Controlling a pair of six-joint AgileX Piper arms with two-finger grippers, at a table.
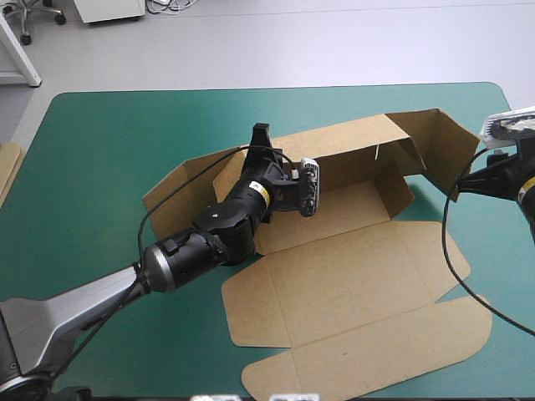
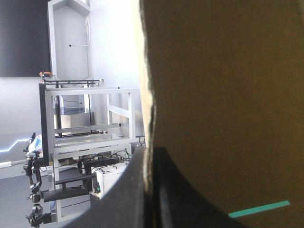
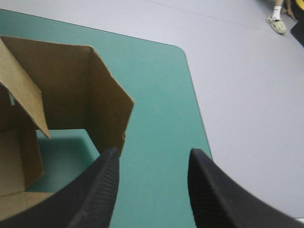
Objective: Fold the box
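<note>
**A:** Where is the box?

**B:** The brown box [image 1: 351, 276] lies on the teal-green surface [image 1: 109, 150], from the middle out toward the right edge. Its lid [image 1: 359, 342] is flat on the cover at the near side. The long far wall [image 1: 343, 142] stands raised.

**A:** And the left jaws?

**B:** They are at the box's far left corner, over the top edge of the raised board. In the left wrist view the two black fingers [image 2: 133, 199] are all but closed, with the edge of the brown sheet running up between them. So they are clamped on the box. A thin strip of teal-green shows past the board on one side.

**A:** From above, can you see that grip?

**B:** Only partly. One black finger [image 1: 261, 135] pokes up beyond the wall's edge, and the arm itself covers the rest.

**A:** What about the right jaws?

**B:** They stand apart with nothing between them, only bare cover. They are at the box's right end, near the surface's far right corner. One finger [image 3: 102, 190] is just beside the cut edge of the upright end flap [image 3: 71, 90] (whether it touches the board, I cannot tell). The other finger [image 3: 213, 194] is well clear of the box.

**A:** Anything else on the surface?

**B:** An edge of spare board [image 1: 7, 171] shows at the left edge, well apart from the box.
</note>
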